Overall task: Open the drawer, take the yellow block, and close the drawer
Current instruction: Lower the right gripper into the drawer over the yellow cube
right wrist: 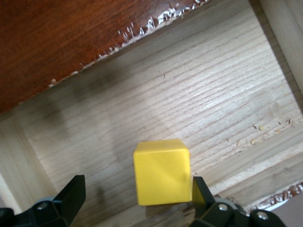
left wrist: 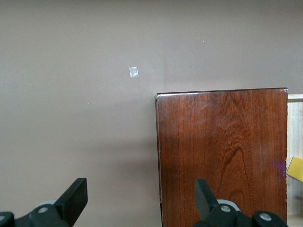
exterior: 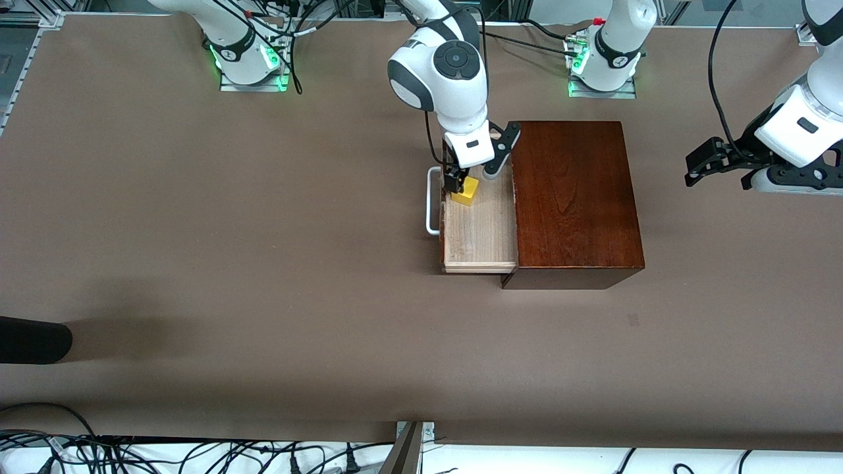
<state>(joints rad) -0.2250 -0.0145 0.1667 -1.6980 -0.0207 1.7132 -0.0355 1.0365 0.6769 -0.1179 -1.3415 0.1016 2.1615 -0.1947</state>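
The drawer (exterior: 481, 230) is pulled out of the mahogany box (exterior: 573, 197), its white loop handle (exterior: 431, 204) toward the right arm's end of the table. The yellow block (exterior: 466, 191) sits on the drawer's pale floor (right wrist: 189, 94), close to the drawer front. My right gripper (exterior: 456, 183) hangs low over the block, open. In the right wrist view the block (right wrist: 162, 172) lies between the fingers of the right gripper (right wrist: 138, 189), close against one of them. My left gripper (exterior: 701, 168) waits open in the air near the left arm's end, facing the box (left wrist: 222, 151).
A black object (exterior: 33, 339) juts in at the table edge on the right arm's end, nearer the front camera. A small tape mark (exterior: 633, 320) lies on the brown table nearer the camera than the box. Cables run along the front edge.
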